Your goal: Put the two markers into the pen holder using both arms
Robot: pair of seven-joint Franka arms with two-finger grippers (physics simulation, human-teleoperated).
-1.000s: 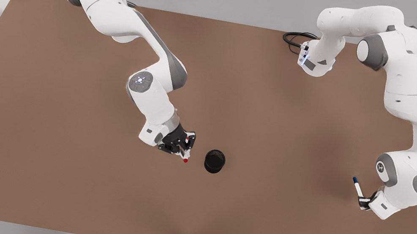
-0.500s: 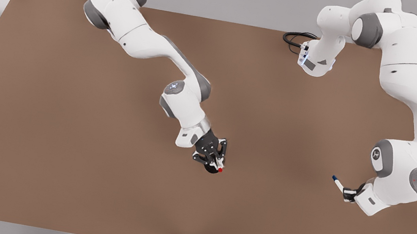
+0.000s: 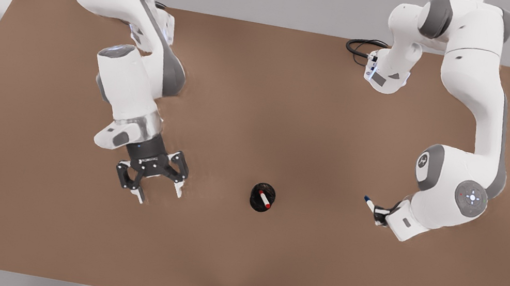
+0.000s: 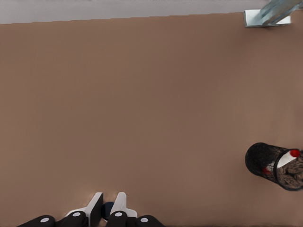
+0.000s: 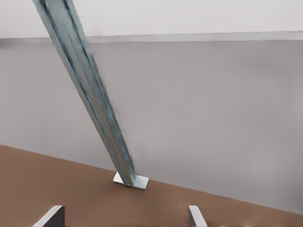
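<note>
In the front view, the left gripper (image 3: 378, 214) is gripping the blue marker (image 3: 370, 202) and hanging at 3 o'clock from the holder (image 3: 254, 200), well apart from it. The marker's blue end is pointing toward 10 o'clock. The red marker (image 3: 265, 200) is sitting inside the holder, leaning, with its red end up. The right gripper (image 3: 159, 194) is hovering at 9 o'clock from the holder, fingers spread wide and gripping nothing.

The left wrist view is showing what the front view is hiding: white fingers (image 4: 97, 204) pinching narrow on a dark blue barrel (image 4: 108, 208), and the holder (image 4: 258, 161) farther off with the red marker (image 4: 286, 158) in it. The right wrist view is showing spread fingertips (image 5: 49, 216) facing a metal post (image 5: 90, 94) at the counter's edge.

Bare counter (image 3: 260, 112) is lying open between holder and both grippers, and on to 12 o'clock.
</note>
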